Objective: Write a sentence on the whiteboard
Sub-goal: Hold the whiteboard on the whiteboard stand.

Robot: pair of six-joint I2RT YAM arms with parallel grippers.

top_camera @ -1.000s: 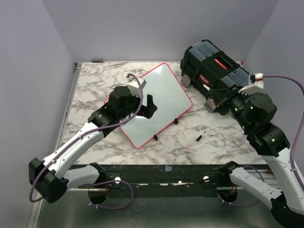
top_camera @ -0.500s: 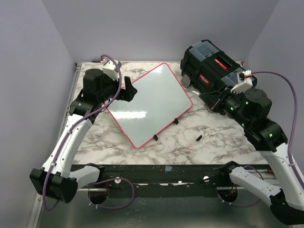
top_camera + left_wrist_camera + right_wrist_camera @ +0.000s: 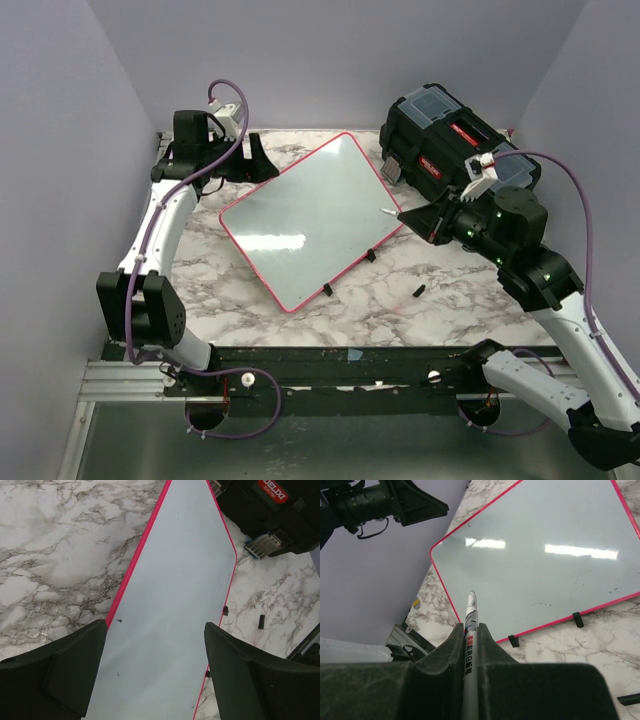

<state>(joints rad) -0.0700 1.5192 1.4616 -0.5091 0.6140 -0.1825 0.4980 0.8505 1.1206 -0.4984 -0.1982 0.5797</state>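
Observation:
The whiteboard (image 3: 305, 222) lies tilted on the marble table, white with a red-pink rim. It bears no lettering, only faint specks, so no sentence shows. It also shows in the left wrist view (image 3: 175, 580) and the right wrist view (image 3: 540, 560). My right gripper (image 3: 418, 218) is shut on a silver marker (image 3: 388, 212), whose tip hangs over the board's right edge. In the right wrist view the marker (image 3: 471, 620) points over the board's white surface between my shut gripper (image 3: 470, 632). My left gripper (image 3: 256, 160) is open and empty above the board's far-left corner; it also shows in the left wrist view (image 3: 155, 672).
A black toolbox (image 3: 455, 150) with red labels stands at the far right, just behind my right gripper. Two black clips (image 3: 370, 256) sit on the board's near edge. A small black cap (image 3: 417, 291) lies on the table right of the board. Purple walls close three sides.
My left arm has swung off the board's middle back to the far-left corner. My right gripper has moved left with the marker from the toolbox to the board's right edge.

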